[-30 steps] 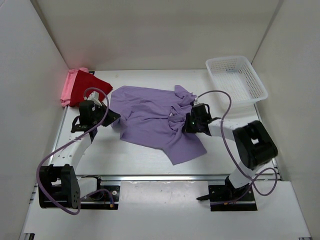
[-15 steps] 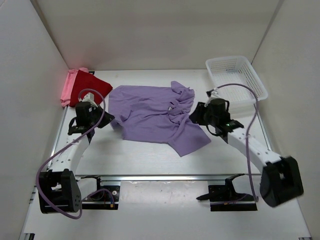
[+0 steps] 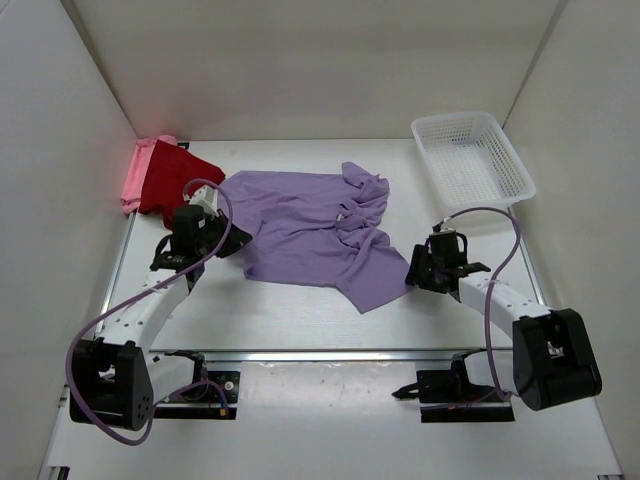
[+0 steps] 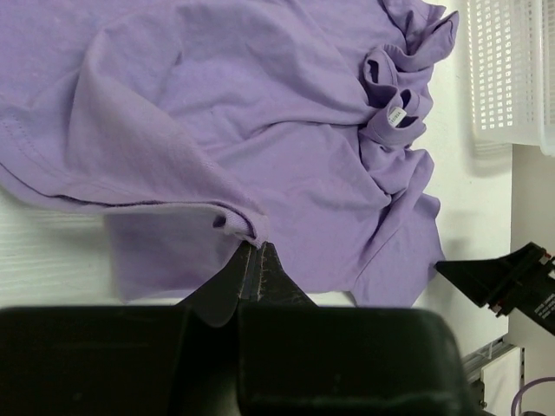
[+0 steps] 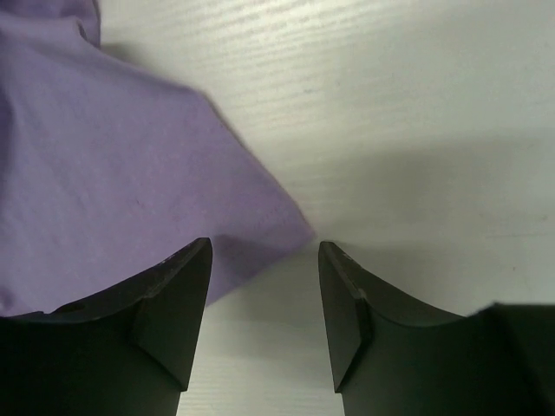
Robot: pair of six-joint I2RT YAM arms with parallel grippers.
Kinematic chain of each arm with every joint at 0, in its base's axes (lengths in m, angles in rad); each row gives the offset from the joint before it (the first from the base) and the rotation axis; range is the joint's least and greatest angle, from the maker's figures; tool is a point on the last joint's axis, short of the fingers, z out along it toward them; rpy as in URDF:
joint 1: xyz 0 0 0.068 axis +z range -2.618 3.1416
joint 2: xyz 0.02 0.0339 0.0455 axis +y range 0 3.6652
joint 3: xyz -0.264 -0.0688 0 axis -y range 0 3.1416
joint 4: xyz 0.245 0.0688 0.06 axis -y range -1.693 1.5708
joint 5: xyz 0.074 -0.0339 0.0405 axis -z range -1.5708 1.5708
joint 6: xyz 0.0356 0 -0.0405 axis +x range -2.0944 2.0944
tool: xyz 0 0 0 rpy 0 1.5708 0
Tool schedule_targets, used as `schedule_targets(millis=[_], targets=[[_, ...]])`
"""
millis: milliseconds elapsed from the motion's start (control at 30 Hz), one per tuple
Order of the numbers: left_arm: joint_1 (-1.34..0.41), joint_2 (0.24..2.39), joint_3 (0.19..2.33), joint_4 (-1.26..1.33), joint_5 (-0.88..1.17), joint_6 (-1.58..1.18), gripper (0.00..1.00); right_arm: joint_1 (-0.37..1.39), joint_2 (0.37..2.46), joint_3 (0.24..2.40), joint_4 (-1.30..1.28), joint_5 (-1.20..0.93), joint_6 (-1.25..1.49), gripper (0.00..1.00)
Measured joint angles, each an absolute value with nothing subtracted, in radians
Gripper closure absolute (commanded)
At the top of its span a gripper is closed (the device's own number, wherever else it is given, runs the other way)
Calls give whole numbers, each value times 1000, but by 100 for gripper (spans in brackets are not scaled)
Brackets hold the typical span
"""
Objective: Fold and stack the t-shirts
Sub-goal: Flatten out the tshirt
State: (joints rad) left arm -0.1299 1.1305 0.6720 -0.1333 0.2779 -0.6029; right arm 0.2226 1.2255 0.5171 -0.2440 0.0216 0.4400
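Lavender purple collared fabric t-shirt (image 3: pixel 305 225) lies spread mid-frame in the top view, long axis running upper left to lower right. Its lower-right corner sits just ahead of the right gripper (image 5: pixel 264 260), the nearer arm, which faces it from the right. Right jaws stand wide apart, holding nothing; left gripper (image 4: pixel 257 253) is pinched together on the shirt's left hem.

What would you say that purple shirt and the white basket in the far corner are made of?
The lavender t-shirt looks like soft, matte knit fabric, probably cotton jersey: it lies in limp wrinkles, and the left wrist view shows a stitched hem. The white basket looks like moulded plastic with a slight sheen: its walls stand stiff and are pierced by a regular grid of small holes.
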Motion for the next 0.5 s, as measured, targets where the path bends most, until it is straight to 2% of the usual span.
schedule_targets(millis=[133, 233, 400, 467, 500], targets=[[-142, 1131, 665, -125, 280, -607, 100, 236, 1261, 526, -194, 49, 440, 53], [-142, 1131, 662, -122, 285, -612, 100, 242, 1281, 528, -165, 71, 441, 60], [-131, 1115, 645, -93, 307, -630, 100, 254, 1318, 556, -174, 96, 440, 79], [-122, 1098, 633, -84, 315, -637, 100, 261, 1319, 556, -177, 98, 440, 84], [-120, 1092, 630, -80, 318, -640, 100, 263, 1319, 556, -178, 97, 440, 90]])
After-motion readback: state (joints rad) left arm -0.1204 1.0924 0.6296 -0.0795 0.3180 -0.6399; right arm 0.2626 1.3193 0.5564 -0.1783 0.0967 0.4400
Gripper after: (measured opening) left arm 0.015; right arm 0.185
